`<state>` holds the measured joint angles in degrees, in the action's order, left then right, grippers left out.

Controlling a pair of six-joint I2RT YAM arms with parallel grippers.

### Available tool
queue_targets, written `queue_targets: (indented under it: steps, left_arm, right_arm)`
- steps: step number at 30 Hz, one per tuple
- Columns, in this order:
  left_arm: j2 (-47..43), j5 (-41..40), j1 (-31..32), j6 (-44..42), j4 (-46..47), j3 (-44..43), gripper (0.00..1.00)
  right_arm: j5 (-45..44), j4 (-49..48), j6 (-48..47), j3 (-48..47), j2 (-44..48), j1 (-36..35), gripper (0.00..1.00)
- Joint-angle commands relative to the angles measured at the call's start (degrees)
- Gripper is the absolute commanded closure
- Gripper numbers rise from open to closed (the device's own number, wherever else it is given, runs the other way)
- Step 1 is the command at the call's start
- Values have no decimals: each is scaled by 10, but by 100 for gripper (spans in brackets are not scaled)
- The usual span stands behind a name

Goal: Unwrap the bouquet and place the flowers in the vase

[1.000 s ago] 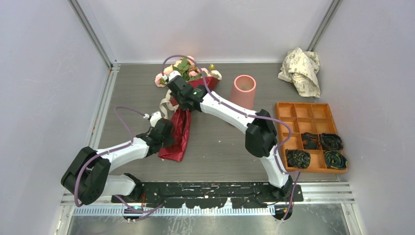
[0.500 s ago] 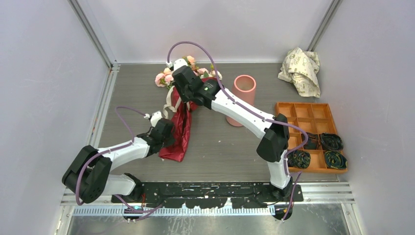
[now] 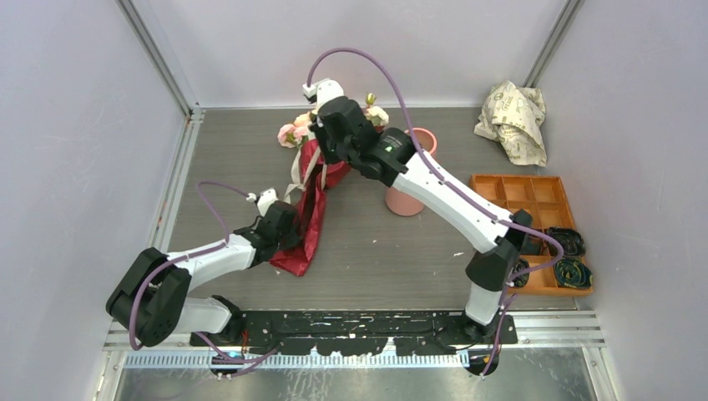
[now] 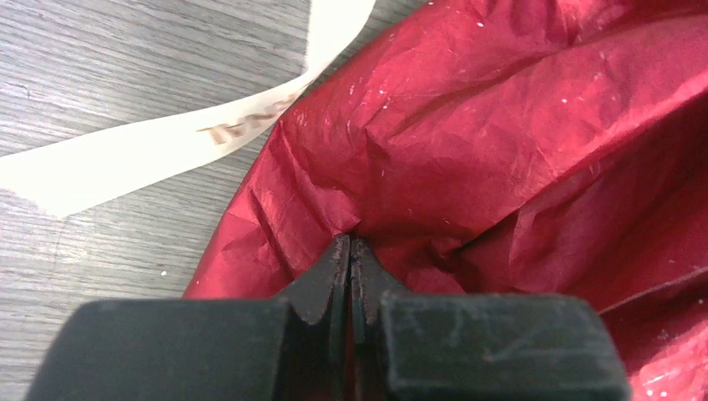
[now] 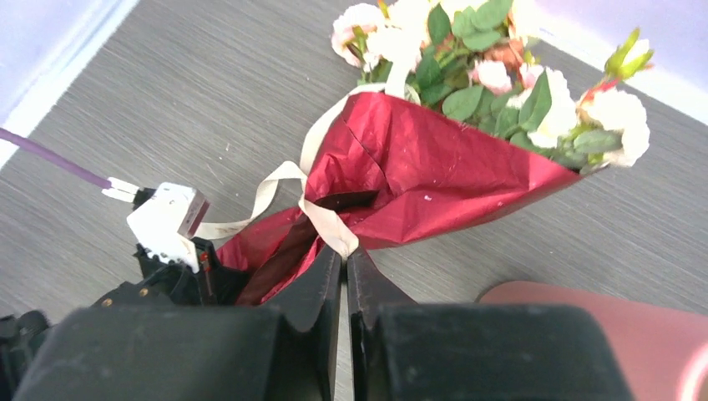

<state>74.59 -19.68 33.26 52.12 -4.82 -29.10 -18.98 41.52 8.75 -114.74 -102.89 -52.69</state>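
- The left gripper (image 4: 350, 247) is seen at the lower left of the top view. Its two fingers are pressed together, and a fold of the red paper (image 4: 501, 150) is pinched between them.
- One bouquet (image 3: 307, 219) is seen just right of that gripper. It is stretched from the lower left up toward the top middle of the frame. Its near end lies on the table (image 3: 234, 150).
- A cream ribbon (image 5: 326, 221) hangs in loops along the red paper.
- The right gripper (image 5: 344, 255) is seen at the top middle, over the upper end of the bouquet. Its fingers are closed, and the ribbon is caught at their tips.
- The flowers (image 5: 467, 58) are held in the open end of the red paper, right by the right gripper. Pink, peach and white blooms with green leaves are seen. They cannot be counted.
- One pink vase (image 3: 404, 199) stands just right of the bouquet. Its mouth is partly hidden by the right arm (image 3: 451, 200).
- One crumpled paper (image 3: 511, 117) lies at the upper right.
- One orange tray (image 3: 518, 177) lies at the right. Dark bundles (image 3: 570, 271) lie in its near boxes. Two are seen whole, and more are partly hidden by the arm.
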Motion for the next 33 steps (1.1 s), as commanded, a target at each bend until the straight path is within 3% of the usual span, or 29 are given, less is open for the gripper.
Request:
queue_targets:
  steps: [1, 5, 11, 15, 19, 27, 33]
  left_arm:
    - [15, -5, 0, 2, -7, 9, 96]
    - [8, 5, 0, 4, -14, 1, 96]
    - [-41, 6, -1, -11, -55, -24, 96]
    - [-97, -19, -1, -29, -106, -52, 94]
    - [-155, -97, -5, -10, -205, -120, 94]
    - [-315, -305, -5, 77, -512, -279, 95]
    - [-443, -357, -5, 59, -543, -299, 91]
  right_arm:
    - [-8, -39, -13, -51, 95, 2, 87]
    - [-26, -20, -19, -43, 99, 2, 86]
    - [-53, -35, 4, 59, 133, 8, 89]
    - [-28, -15, 6, 81, 128, 12, 72]
    - [42, -11, 32, 95, 73, 11, 49]
    - [130, -22, 46, 41, -95, -9, 46]
    - [156, -7, 36, -43, -215, -27, 46]
